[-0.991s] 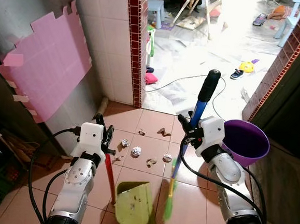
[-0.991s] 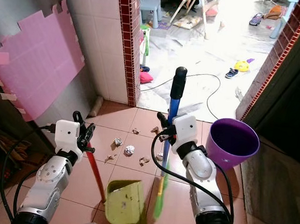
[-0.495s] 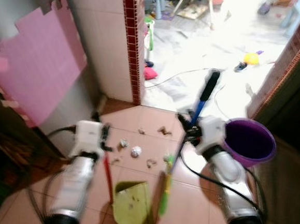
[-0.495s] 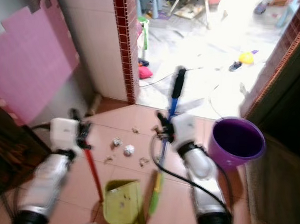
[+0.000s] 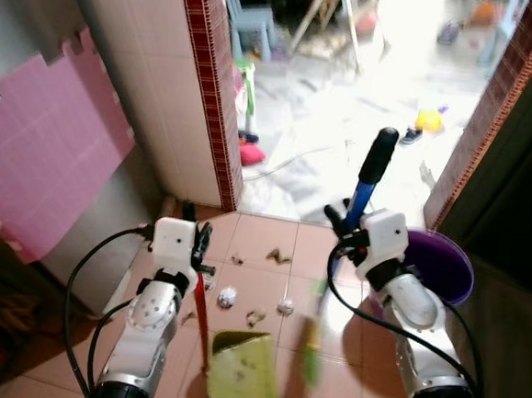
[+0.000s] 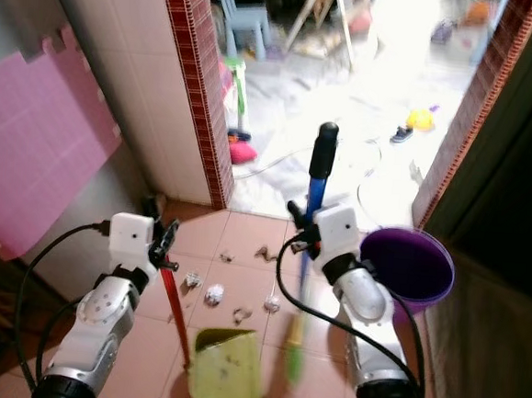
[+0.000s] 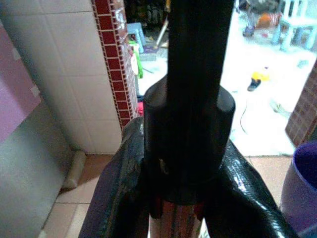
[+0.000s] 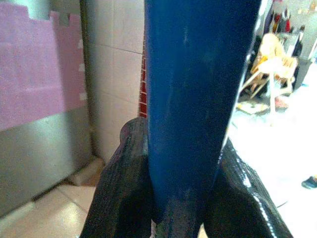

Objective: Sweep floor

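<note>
Left gripper (image 5: 197,249) clamped around the red handle of the dustpan (image 5: 244,379), fingers (image 7: 119,188) closed tight on either side of the shaft in the left wrist view. Yellow-green pan itself sat on the terracotta floor tiles (image 5: 263,236), directly below and between both arms, mouth facing the broom.

Right gripper (image 5: 345,231) wrapped around the blue shaft of the broom (image 5: 368,184), fingers (image 8: 124,188) pressed against that shaft on both sides in the right wrist view. Black grip at the broom's top stood above the gripper; green bristle end (image 5: 310,350) hung blurred just beside the dustpan's right edge, near the floor.

Crumpled paper scraps (image 5: 227,296) lay scattered on the tiles just beyond the dustpan, several small pieces spread between the two arms. Purple bucket (image 5: 445,264) stood on the floor behind the right arm, partly hidden by it. Red-brick-trimmed white tiled wall corner (image 5: 201,83) rose ahead on the left, pink sheet (image 5: 49,145) fixed to the grey wall beside it. Bright room beyond the doorway held a cable, a yellow toy (image 5: 429,121) and a small blue stool (image 5: 248,22).
</note>
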`<state>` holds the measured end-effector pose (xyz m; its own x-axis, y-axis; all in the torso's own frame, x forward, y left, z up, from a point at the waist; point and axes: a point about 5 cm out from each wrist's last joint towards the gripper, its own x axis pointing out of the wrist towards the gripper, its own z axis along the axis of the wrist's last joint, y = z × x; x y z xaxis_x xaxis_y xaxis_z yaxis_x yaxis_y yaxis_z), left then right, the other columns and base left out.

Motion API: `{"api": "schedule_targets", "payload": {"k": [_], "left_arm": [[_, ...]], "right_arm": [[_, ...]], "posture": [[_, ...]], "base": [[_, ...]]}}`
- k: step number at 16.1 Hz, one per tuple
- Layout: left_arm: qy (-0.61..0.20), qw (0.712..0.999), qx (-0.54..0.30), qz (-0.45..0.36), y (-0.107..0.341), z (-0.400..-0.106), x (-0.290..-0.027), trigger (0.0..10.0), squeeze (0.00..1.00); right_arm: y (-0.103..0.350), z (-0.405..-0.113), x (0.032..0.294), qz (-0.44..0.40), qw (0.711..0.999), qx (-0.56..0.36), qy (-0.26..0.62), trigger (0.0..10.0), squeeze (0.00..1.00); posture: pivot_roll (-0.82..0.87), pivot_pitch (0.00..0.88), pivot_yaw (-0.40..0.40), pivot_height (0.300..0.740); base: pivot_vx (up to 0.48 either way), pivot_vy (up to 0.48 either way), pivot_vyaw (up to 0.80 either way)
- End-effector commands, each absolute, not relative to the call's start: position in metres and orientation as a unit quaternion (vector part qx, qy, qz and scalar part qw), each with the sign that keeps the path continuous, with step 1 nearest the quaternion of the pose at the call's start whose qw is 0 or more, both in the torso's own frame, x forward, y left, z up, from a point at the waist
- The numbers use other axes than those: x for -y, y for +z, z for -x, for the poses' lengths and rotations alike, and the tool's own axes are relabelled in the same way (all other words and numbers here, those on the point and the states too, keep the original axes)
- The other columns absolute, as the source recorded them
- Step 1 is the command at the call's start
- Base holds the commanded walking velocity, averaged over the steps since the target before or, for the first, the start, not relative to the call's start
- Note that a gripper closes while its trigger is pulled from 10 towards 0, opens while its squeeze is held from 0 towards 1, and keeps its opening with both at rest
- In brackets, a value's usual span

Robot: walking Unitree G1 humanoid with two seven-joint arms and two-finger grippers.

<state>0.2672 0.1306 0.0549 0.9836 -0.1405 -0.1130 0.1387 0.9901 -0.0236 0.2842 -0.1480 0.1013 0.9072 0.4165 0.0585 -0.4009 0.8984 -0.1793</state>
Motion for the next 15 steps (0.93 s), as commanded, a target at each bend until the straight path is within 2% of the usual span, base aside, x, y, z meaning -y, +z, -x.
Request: {"api": "schedule_targets", "payload": {"k": [1, 3, 6, 9, 15], "left_arm": [[-0.052, 0.998, -0.034, -0.003, 0.064, -0.271, -0.142, 10.0, 0.00], [-0.049, 0.998, -0.031, -0.008, 0.064, -0.271, -0.143, 10.0, 0.00], [-0.038, 0.999, -0.033, -0.010, 0.064, -0.271, -0.145, 10.0, 0.00], [-0.025, 0.999, -0.038, -0.015, 0.062, -0.269, -0.147, 10.0, 0.00], [0.051, 0.995, -0.008, -0.089, 0.071, -0.260, -0.168, 10.0, 0.00]], "right_arm": [[0.117, -0.287, 0.133, 0.075, 0.966, 0.089, 0.230, 10.0, 0.00], [0.117, -0.287, 0.133, 0.074, 0.966, 0.088, 0.232, 10.0, 0.00], [0.116, -0.286, 0.134, 0.077, 0.966, 0.086, 0.232, 10.0, 0.00], [0.116, -0.285, 0.134, 0.078, 0.966, 0.086, 0.233, 10.0, 0.00], [0.114, -0.283, 0.137, 0.087, 0.965, 0.084, 0.232, 10.0, 0.00]], "posture": [[-0.15, 0.000, 0.065, 0.740], [-0.15, 0.000, 0.065, 0.740], [-0.15, 0.000, 0.064, 0.740], [-0.15, 0.000, 0.062, 0.740], [-0.13, 0.000, 0.049, 0.740]], "base": [[0.386, 0.000, 0.00], [0.394, 0.000, 0.00], [0.276, 0.356, 0.00], [0.000, 0.134, 0.00], [0.000, 0.000, 0.00]]}}
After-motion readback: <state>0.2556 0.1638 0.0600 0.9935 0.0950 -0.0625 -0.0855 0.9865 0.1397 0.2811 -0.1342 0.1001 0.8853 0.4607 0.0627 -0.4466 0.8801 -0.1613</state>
